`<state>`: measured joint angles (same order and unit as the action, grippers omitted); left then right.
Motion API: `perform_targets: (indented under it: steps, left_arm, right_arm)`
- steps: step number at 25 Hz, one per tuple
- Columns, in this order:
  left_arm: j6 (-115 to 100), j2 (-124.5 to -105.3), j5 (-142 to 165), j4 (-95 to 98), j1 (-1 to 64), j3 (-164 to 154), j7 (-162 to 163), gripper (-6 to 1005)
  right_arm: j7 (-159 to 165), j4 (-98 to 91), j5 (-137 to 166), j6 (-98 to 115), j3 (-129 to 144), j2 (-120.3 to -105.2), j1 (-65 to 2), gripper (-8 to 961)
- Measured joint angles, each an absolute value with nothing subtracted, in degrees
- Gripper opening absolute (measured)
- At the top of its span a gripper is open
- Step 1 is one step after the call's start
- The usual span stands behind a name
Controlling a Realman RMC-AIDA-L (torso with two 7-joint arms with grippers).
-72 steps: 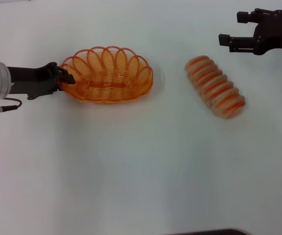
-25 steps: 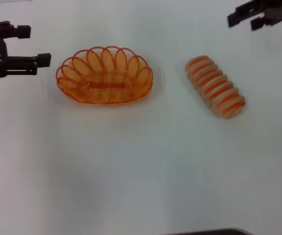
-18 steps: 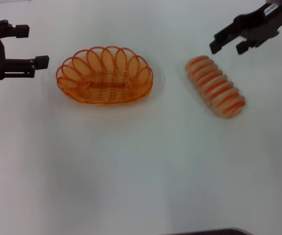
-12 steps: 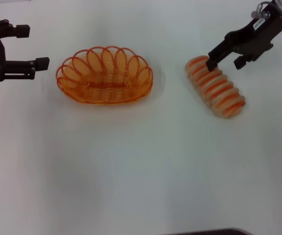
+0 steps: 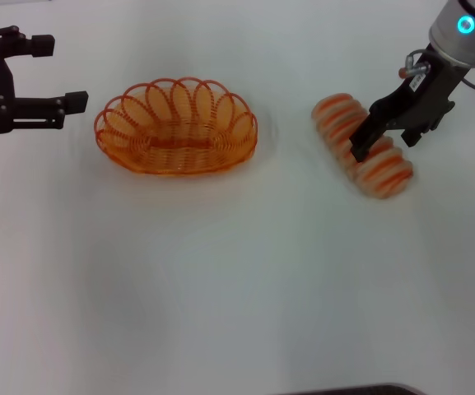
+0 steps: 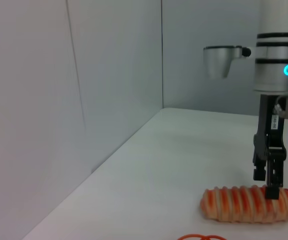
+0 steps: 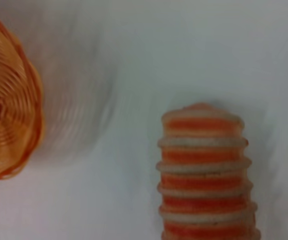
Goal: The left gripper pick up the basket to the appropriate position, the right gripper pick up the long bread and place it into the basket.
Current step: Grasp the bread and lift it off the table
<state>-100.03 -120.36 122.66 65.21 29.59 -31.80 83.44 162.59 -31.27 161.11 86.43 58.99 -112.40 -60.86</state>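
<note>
The orange wire basket sits on the white table, left of centre. The left gripper is open and empty, hovering apart from the basket's left end. The long bread, tan with orange-red stripes, lies on the table at the right. The right gripper is open and lowered over the bread's middle, one finger on each side. The left wrist view shows the right gripper straddling the bread. The right wrist view shows the bread just below and the basket off to the side.
The white table stretches bare toward the front. A dark edge shows at the table's front. Grey walls stand behind the table in the left wrist view.
The left gripper has let go of the basket's left rim and pulled back, open. The right gripper has swung in from the back right and come down over the bread.
</note>
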Motion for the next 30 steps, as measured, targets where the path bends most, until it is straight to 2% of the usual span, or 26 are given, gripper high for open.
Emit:
perform_targets:
  steps: [6, 14, 18, 30]
  left_arm:
    - [-99.79, -120.83, 122.61, 65.20, 29.44, -31.81, 83.23, 874]
    - [-98.75, -121.22, 122.60, 64.69, 29.43, -31.89, 83.02, 874]
    - [-98.50, -121.40, 122.60, 64.62, 29.44, -31.83, 83.00, 874]
    - [-97.78, -121.71, 122.61, 64.60, 29.44, -31.98, 82.97, 874]
  right_arm:
    - [162.79, -30.40, 163.69, 84.55, 59.80, -113.23, -61.11, 940]
    - [162.36, -30.84, 167.07, 82.52, 60.08, -115.59, -61.63, 941]
    - [162.31, -30.91, 166.94, 81.64, 60.11, -115.83, -61.87, 941]
    - [163.56, -30.76, 166.83, 80.08, 59.44, -116.38, -62.06, 828]
